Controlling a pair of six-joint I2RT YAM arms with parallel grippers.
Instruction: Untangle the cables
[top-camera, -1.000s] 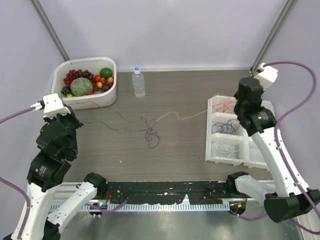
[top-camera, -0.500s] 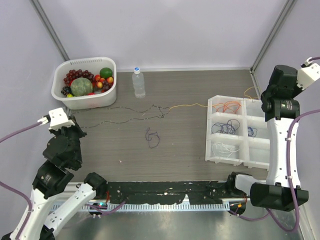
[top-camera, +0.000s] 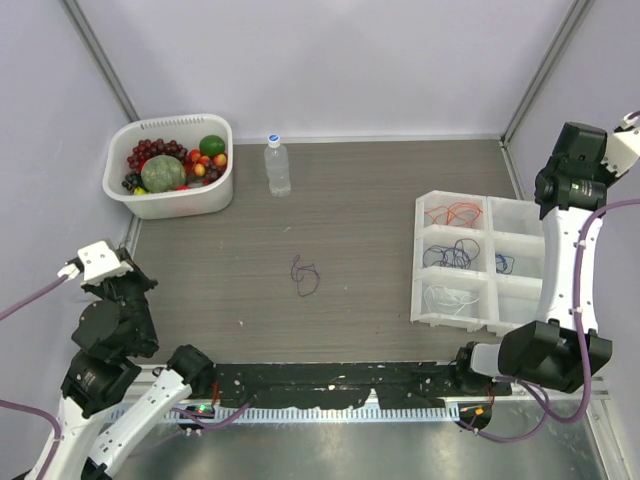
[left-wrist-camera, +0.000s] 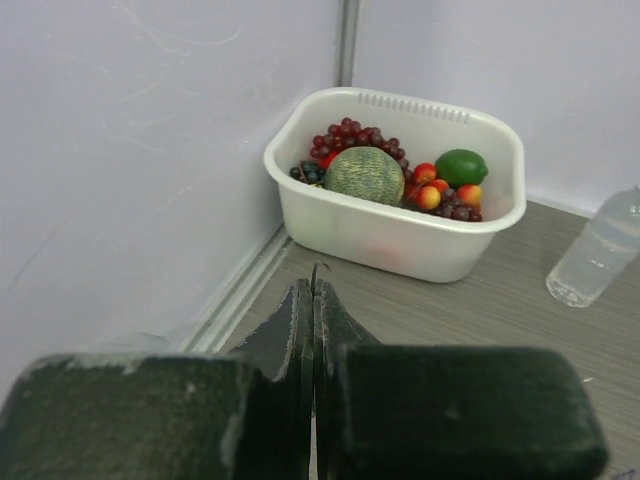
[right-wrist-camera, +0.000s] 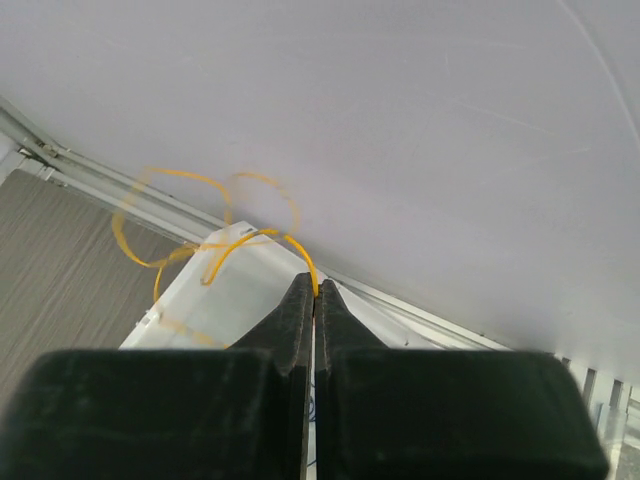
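One dark purple cable (top-camera: 305, 275) lies loose on the middle of the table. My left gripper (left-wrist-camera: 314, 290) is shut near the left wall, and a hair-thin black cable tip (left-wrist-camera: 319, 269) pokes out of its jaws. High at the far right, my right gripper (right-wrist-camera: 315, 287) is shut on a yellow cable (right-wrist-camera: 256, 234) that loops above the white tray (right-wrist-camera: 240, 295). Inside the tray (top-camera: 417, 260) lie red and orange cables (top-camera: 455, 212), purple cables (top-camera: 455, 254), a blue cable (top-camera: 505, 263) and white cables (top-camera: 445, 297). The black and yellow cables do not show in the top view.
A white basket (top-camera: 170, 206) of fruit stands at the far left corner, also ahead of my left gripper as the basket (left-wrist-camera: 400, 245). A clear water bottle (top-camera: 277, 165) stands beside it. The enclosure walls are close to both arms.
The two arms pulled apart: the left back toward the near left, the right up to the far right. The black and yellow cables that lay strung across the table are gone from it.
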